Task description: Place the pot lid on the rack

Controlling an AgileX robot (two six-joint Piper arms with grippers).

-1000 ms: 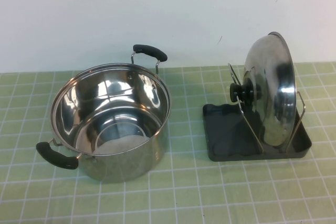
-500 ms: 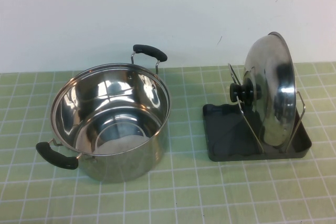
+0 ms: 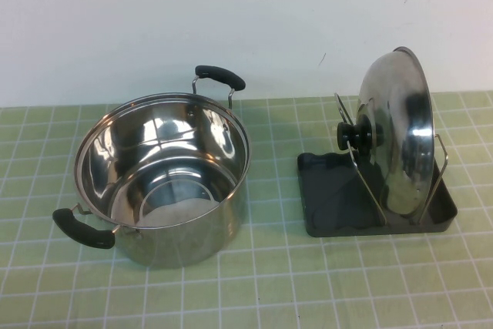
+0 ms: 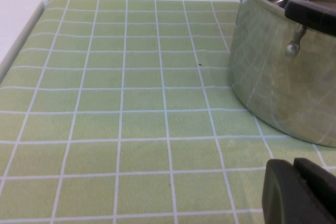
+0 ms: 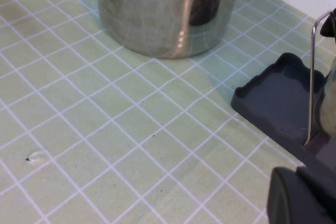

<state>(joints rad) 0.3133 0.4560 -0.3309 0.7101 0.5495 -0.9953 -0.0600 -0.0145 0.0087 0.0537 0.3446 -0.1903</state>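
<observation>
No brand, label or writing legible anywhere. Pot lid [image 3: 397, 132] stands on edge in rack [image 3: 376, 199], black knob [image 3: 356, 135] facing pot [image 3: 163, 177]; wire loops hold it near upright, right side of tabletop [image 3: 269, 283]. Pot open, on left, well apart from rack. Left claw [image 4: 300, 192] fingers together, empty, low over tabletop near pot, mostly cut off by frame. Right claw [image 5: 303, 196] fingers together, empty, beside rack tray, also cut off. Neither claw visible from high view.
</observation>
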